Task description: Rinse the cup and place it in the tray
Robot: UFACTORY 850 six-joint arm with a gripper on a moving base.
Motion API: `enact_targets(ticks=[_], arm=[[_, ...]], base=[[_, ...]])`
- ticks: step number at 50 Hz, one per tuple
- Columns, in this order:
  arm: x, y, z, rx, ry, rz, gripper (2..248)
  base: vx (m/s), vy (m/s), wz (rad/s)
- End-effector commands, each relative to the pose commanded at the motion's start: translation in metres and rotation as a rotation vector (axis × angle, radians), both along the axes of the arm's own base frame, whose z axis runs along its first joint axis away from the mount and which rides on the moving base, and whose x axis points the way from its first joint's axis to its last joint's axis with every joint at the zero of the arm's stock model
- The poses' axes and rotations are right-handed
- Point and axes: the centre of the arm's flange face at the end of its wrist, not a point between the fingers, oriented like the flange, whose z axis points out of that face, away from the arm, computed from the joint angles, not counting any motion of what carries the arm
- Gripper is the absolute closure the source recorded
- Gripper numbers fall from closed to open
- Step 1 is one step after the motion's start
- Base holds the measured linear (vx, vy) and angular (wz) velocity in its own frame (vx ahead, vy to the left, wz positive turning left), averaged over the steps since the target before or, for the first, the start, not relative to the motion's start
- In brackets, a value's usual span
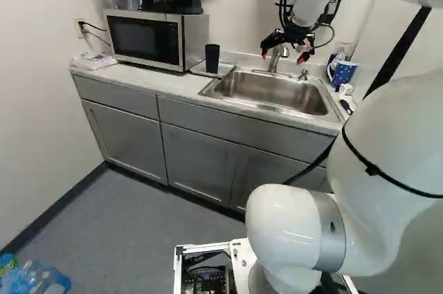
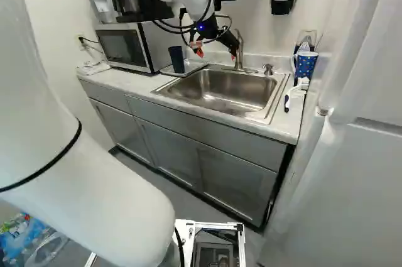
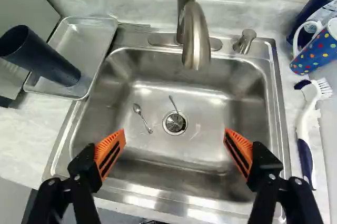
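Observation:
My gripper (image 1: 282, 57) hangs over the sink (image 1: 270, 92) near the faucet. In the wrist view the gripper (image 3: 175, 144) stands open with nothing between its orange pads, above the basin. A dark cup (image 3: 41, 58) stands upright on the metal tray (image 3: 79, 26), beside the sink on the microwave's side. A blue mug with coloured dots (image 3: 317, 47) stands at the sink's other side, by the wall.
The faucet (image 3: 196, 37) reaches over the basin ahead of the gripper. A spoon (image 3: 142, 117) and another small utensil lie in the sink near the drain. A white-and-blue brush (image 3: 305, 124) lies beside the sink. The microwave (image 1: 149, 39) stands past the tray.

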Motion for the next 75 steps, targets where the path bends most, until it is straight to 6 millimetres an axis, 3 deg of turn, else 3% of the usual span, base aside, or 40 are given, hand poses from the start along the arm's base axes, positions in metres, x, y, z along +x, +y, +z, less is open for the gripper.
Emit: enact_targets(ticks=[41,75], arm=[[0.0,0.0,0.0,0.0,0.0,0.0,3],[0.0,0.0,0.0,0.0,0.0,0.0,3]], base=[[0.0,0.0,0.0],[-0.022,0.041,-0.002]])
